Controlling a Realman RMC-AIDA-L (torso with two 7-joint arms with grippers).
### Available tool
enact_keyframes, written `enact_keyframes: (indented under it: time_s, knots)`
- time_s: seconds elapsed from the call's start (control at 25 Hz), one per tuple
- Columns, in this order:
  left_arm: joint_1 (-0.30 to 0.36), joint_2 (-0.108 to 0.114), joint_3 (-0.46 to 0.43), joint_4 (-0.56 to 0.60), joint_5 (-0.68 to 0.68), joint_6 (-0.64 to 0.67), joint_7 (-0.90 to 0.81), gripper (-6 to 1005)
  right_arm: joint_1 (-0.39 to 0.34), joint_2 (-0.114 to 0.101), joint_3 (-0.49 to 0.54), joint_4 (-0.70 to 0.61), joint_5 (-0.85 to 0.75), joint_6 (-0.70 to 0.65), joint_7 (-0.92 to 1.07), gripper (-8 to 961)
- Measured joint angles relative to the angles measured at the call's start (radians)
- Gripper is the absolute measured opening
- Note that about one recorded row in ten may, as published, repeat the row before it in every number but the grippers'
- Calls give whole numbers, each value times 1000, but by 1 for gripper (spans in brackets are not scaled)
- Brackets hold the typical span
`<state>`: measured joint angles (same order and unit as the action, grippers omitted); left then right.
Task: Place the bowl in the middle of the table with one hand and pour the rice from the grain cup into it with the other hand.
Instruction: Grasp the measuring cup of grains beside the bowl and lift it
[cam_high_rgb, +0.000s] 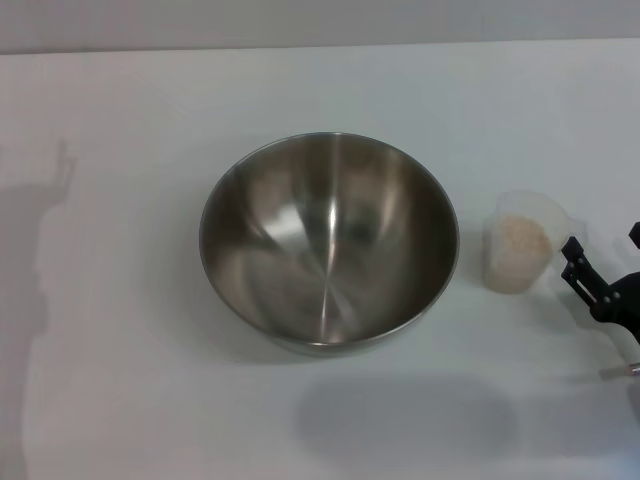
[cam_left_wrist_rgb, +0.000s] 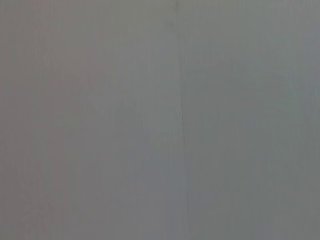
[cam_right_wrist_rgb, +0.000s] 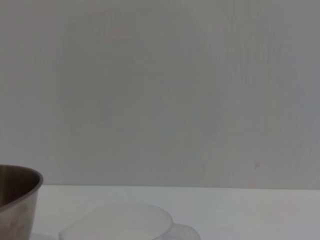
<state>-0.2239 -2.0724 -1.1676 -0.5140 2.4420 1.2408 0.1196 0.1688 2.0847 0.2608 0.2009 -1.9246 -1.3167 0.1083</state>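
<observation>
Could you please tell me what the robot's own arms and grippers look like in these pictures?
Only the right gripper shows, at the right edge of the head view near the grain cup: matte black, angular finger links with a squared tip, on a black body, with a thin pale rod-like part just below it. No cables or markings are visible. The left arm appears in no view.

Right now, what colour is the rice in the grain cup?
Pale off-white to beige; the rice in the clear grain cup shows best in the head view.
</observation>
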Motion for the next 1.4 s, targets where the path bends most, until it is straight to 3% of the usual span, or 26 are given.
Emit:
enact_keyframes:
  time_s: [1.08,1.32,1.4]
  knots:
    - [-8,0,-1,19,-5,-3,0,829,28,0,3,-3,3,6,1,847]
    - [-8,0,-1,20,-5,-3,0,829,33,0,11,-3,3,19,0,830]
    - [-8,0,-1,20,-5,-3,0,829,34,1,12,-3,3,18,-5,750]
